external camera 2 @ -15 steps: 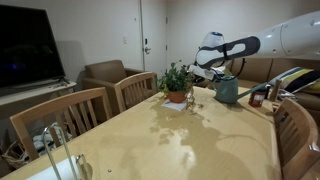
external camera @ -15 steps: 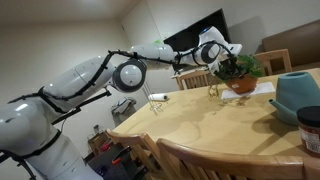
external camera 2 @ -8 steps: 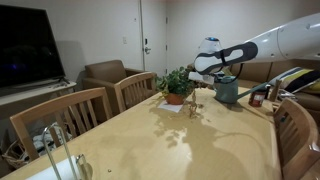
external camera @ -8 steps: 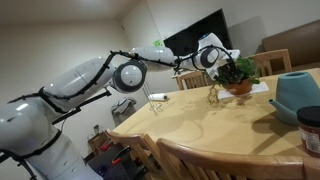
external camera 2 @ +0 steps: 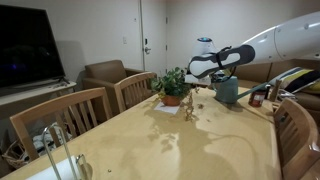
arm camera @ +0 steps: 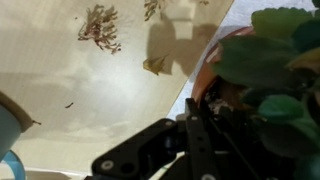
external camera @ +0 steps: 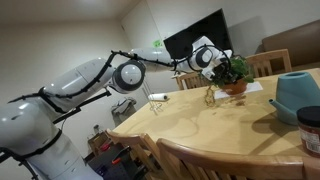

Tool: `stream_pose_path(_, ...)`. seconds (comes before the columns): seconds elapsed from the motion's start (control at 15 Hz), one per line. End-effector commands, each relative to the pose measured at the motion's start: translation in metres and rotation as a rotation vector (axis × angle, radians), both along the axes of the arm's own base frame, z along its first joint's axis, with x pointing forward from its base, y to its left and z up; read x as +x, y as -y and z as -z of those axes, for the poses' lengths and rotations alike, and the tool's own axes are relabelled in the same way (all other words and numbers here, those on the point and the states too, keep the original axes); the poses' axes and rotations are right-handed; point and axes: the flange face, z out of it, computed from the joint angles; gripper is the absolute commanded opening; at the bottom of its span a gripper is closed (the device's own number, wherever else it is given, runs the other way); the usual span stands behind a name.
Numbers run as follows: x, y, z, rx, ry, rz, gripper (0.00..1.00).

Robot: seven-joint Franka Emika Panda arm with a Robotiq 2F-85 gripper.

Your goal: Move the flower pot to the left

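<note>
The flower pot [external camera: 234, 87] is a small terracotta pot with a bushy green plant, at the far side of the wooden table [external camera: 200, 125]. It also shows in an exterior view [external camera 2: 172, 98] and at the right of the wrist view [arm camera: 212, 72]. My gripper [external camera: 222, 68] reaches in beside the plant, as another exterior view [external camera 2: 188, 76] shows. In the wrist view my gripper [arm camera: 200, 112] has its dark fingers closed against the pot's rim, half hidden by leaves.
A teal vessel [external camera: 297, 95] [external camera 2: 227, 90] and a lidded jar [external camera: 310, 128] stand near the pot. A small dried plant sprig [external camera: 211, 94] [external camera 2: 190, 107] and a white sheet [external camera 2: 166, 107] lie close by. Wooden chairs [external camera 2: 70, 112] ring the table.
The gripper and the flower pot have moved together a little to the left along the table's far side. The white sheet has moved with them; the other objects have stayed in place.
</note>
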Motion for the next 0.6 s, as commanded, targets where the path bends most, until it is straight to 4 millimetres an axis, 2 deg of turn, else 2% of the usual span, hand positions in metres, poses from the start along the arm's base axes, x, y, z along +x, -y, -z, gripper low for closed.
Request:
stream_pose_path(0.0, -0.005, -0.025, 0.015, -0.031, -0.077, -0.057, 0.01)
stream_pose_path(0.2, -0.006, -0.033, 0.017, -0.042, -0.102, -0.071, 0.01)
stream_pose_path(0.53, -0.007, -0.031, 0.006, -0.059, -0.125, -0.072, 0.01)
